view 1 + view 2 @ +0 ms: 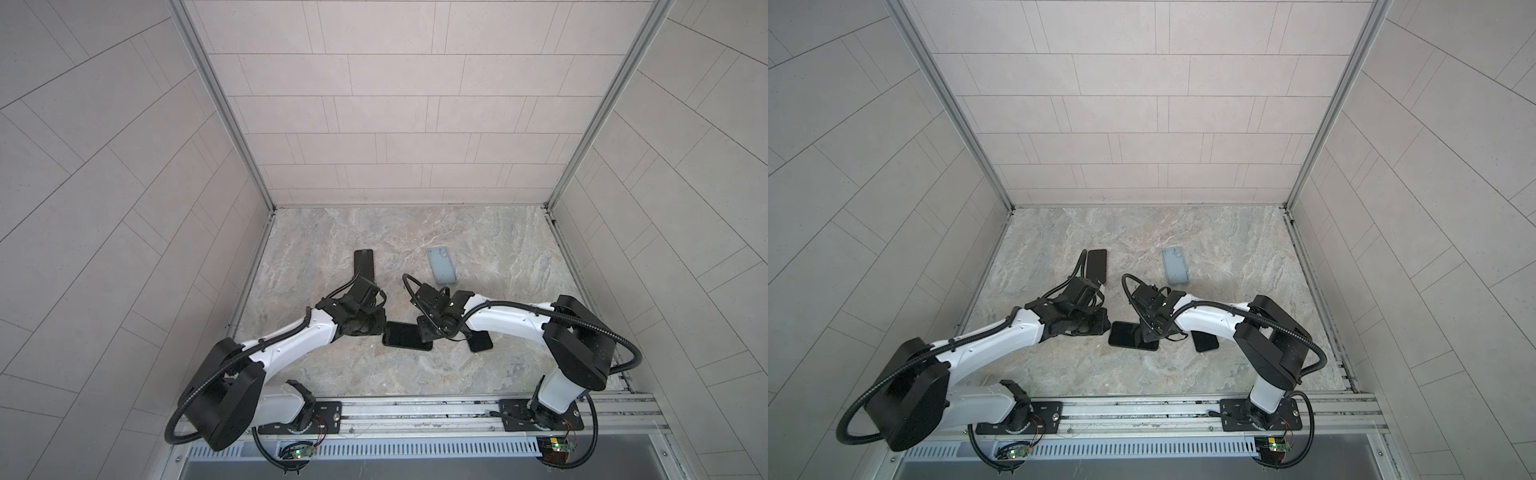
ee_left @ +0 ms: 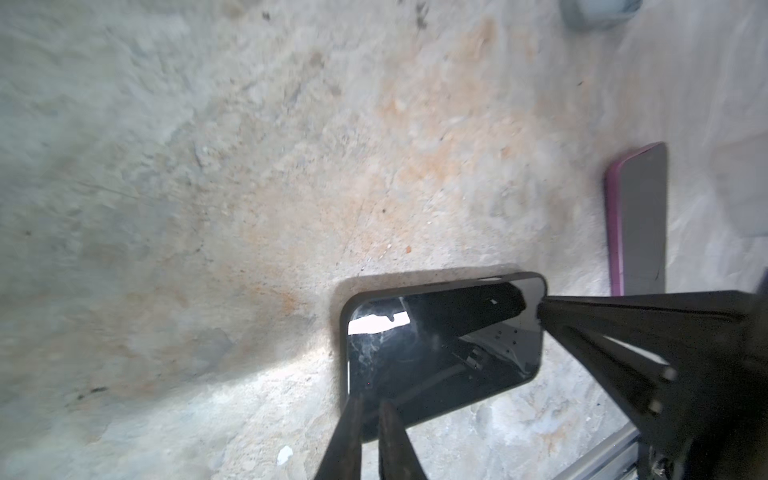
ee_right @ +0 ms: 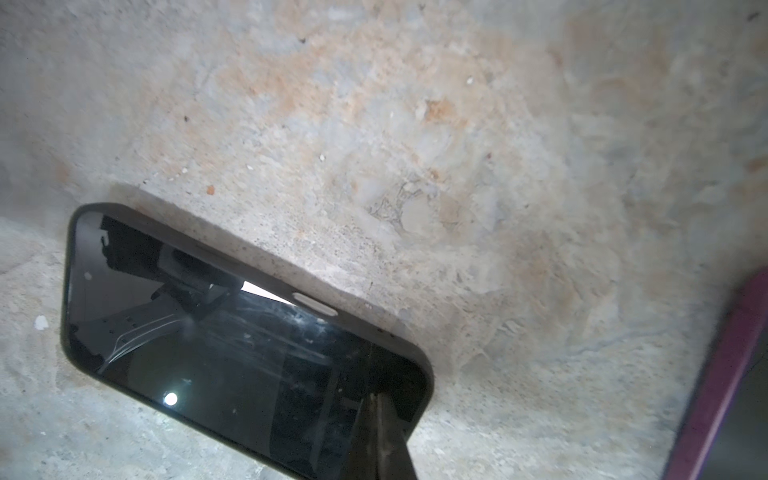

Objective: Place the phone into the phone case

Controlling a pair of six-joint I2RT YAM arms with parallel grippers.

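Phone (image 1: 405, 336), pressed by closed right gripper (image 3: 376, 415) and barely parted left gripper (image 2: 370, 405), may skid if pushed unevenly.

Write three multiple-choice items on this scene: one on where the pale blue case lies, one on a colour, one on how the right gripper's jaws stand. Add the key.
1. Where is the pale blue case?
A. standing upright against the back wall
B. flat on the table, away from both arms
C. stacked on another case

2. What colour is the rim of the second phone in the left wrist view?
A. magenta
B. green
C. yellow

3. How do the jaws of the right gripper stand?
A. wide open above the table
B. gripping the pale blue case
C. shut, tip on the black phone

Key: B, it lies flat and touches nothing else; A, its long edge shows magenta; C, no gap shows between the jaws, which meet the phone near its corner.
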